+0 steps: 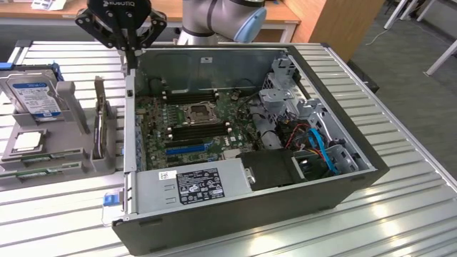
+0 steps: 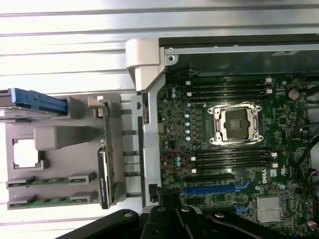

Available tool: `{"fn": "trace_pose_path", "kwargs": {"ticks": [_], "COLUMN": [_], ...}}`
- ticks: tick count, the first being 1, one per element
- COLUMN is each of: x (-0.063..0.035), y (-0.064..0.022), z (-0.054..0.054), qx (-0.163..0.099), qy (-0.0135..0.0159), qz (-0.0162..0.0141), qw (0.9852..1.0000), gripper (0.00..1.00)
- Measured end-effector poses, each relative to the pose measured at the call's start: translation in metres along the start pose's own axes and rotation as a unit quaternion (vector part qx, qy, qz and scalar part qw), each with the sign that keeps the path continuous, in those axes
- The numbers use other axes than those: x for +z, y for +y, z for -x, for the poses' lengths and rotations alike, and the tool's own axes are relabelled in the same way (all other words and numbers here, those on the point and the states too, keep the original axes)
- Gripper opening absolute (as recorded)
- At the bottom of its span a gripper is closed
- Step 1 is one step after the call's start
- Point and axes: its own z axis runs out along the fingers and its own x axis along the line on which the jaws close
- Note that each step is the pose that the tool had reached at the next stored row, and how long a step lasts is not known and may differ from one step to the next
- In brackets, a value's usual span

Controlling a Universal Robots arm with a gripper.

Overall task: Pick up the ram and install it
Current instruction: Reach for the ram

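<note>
Ram (image 1: 50,156) is not yet in hand. It stands on its long edge in the front row of the grey tray (image 1: 78,115), at the lower left of the exterior view, with a second stick (image 1: 32,174) just below it. The slatted metal table (image 1: 400,214) bears the open computer case (image 1: 250,225) at centre frame, and the tray sits just beside the case's left wall. Inside the case, the motherboard (image 1: 192,115) shows bare memory slots (image 1: 189,97) above and below the processor socket (image 1: 197,113). The gripper (image 1: 132,50) hangs at the upper left over the case's corner, jaws together on nothing, well apart from the ram. For a clean pick, we judge the jaws should part first and take the stick across its thin faces near mid-length. They should then lift straight, keeping off the upright card (image 1: 104,126) and the hard drive (image 1: 32,96).
</note>
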Motion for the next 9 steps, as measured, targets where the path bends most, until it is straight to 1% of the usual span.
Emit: {"fn": "trace_pose_path", "kwargs": {"ticks": [9], "x": [-0.0005], "y": [-0.0016], "z": [-0.021], "qx": [0.000], "qy": [0.0000], "qz": [0.0000], "qw": [1.0000], "gripper": [0.10]}}
